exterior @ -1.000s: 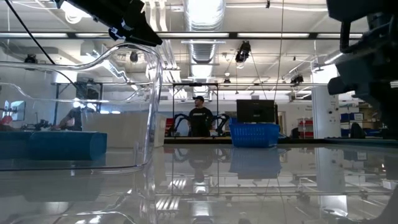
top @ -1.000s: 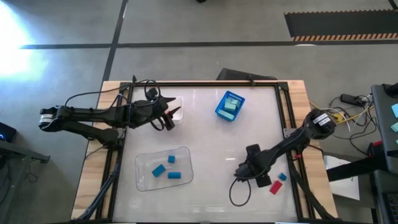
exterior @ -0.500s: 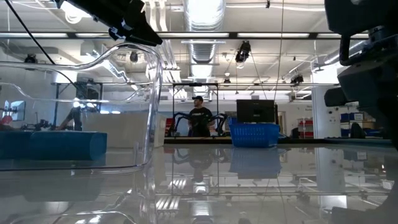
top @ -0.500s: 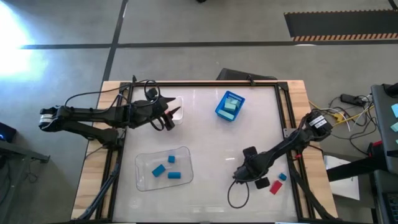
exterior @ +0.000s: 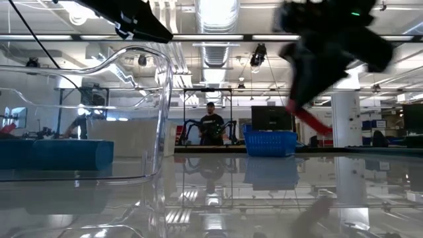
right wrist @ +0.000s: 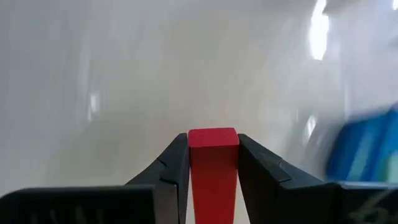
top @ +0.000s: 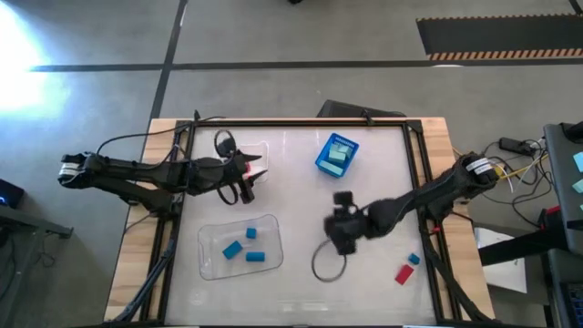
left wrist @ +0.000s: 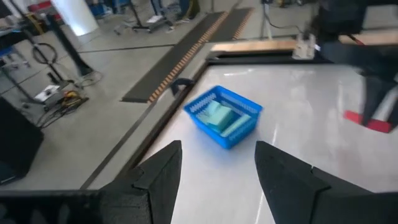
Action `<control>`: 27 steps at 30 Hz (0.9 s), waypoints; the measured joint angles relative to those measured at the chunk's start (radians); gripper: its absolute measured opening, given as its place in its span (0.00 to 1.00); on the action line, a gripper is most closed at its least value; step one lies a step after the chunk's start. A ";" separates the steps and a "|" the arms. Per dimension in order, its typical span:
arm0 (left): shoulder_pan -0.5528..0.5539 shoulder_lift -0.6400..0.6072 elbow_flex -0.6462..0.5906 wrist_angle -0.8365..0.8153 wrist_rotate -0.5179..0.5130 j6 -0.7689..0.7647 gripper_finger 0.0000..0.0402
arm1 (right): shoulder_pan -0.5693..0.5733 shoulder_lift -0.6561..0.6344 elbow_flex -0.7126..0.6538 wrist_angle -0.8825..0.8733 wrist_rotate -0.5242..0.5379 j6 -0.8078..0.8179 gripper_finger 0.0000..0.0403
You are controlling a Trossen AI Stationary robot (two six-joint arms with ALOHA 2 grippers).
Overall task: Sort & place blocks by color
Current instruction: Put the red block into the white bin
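Note:
My right gripper [top: 339,235] hangs over the middle of the table, shut on a red block [right wrist: 213,174], which also shows slanting in the low view [exterior: 309,123]. Another red block [top: 404,273] and a small blue block [top: 414,260] lie on the table near the right front. A clear tray [top: 211,260] at the left front holds three blue blocks [top: 232,249]. The blue bin [top: 321,162] at the far middle holds mint blocks [left wrist: 217,117]. My left gripper [top: 246,178] stands open at the far left, holding nothing. My right gripper pinches the red block by two opposite long sides [right wrist: 213,155] between its two fingers, which lie along the block. The fingers slant down from the table's right. The block is lifted clear of the table and tilted, its free end reaching the fingertips.
A white tray [top: 258,157] sits under the left gripper at the far left. A loop of cable [top: 326,264] hangs from the right arm above the table's front middle. Bare table lies between the clear tray and the blue bin.
My right gripper has taken one red block from the right front, risen, and swung toward the table's middle and left while tipping less steeply. That block is lifted clear; the other red block and the small blue one stay where they were.

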 joint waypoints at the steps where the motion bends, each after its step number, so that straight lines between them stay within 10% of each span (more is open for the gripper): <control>1: -0.012 0.003 -0.001 -0.001 0.002 0.000 0.47 | -0.021 -0.017 -0.011 0.089 0.009 -0.038 0.22; 7: -0.077 0.036 -0.002 0.019 0.076 -0.002 0.47 | -0.149 -0.063 -0.120 0.666 -0.036 -0.303 0.22; 15: -0.163 0.109 -0.002 0.069 0.220 0.002 0.47 | -0.280 -0.034 -0.270 1.412 -0.359 -0.350 0.22; 27: -0.164 0.242 0.004 0.306 0.221 0.008 0.47 | -0.311 -0.036 -0.266 1.541 -0.479 -0.352 0.22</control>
